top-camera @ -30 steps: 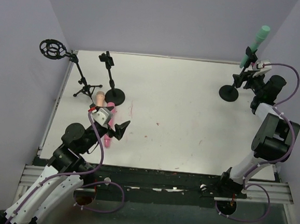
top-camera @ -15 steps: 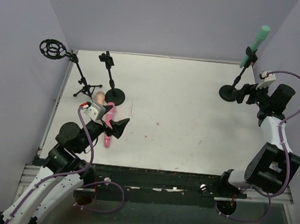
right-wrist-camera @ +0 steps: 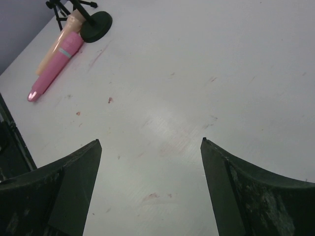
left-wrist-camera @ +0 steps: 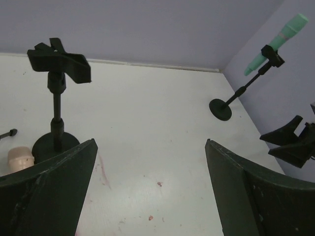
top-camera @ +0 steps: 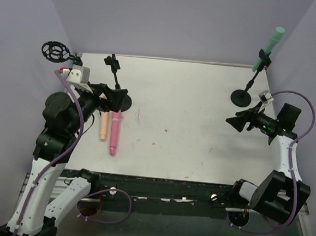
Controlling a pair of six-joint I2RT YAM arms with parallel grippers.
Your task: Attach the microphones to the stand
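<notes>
The mint green microphone (top-camera: pixel 270 45) sits clipped in the far-right stand (top-camera: pixel 242 97); both also show in the left wrist view (left-wrist-camera: pixel 283 37). The pink microphone (top-camera: pixel 113 133) and the pale peach microphone (top-camera: pixel 103 127) lie side by side on the table, also seen in the right wrist view (right-wrist-camera: pixel 56 64). A stand with an empty clip (top-camera: pixel 114 62) rises just behind them. My left gripper (top-camera: pixel 116 98) is open and empty above that stand's base (left-wrist-camera: pixel 54 142). My right gripper (top-camera: pixel 235 121) is open and empty, near the green microphone's stand base.
A tripod stand with a round black shock mount (top-camera: pixel 56 51) stands at the far left corner. Purple walls close the table on the left, back and right. The white table (top-camera: pixel 179 125) has faint red marks.
My left gripper rose from beside the pink microphone and swung back to the empty clip stand. My right gripper drew away from the green microphone's stand and turned toward the table's middle.
</notes>
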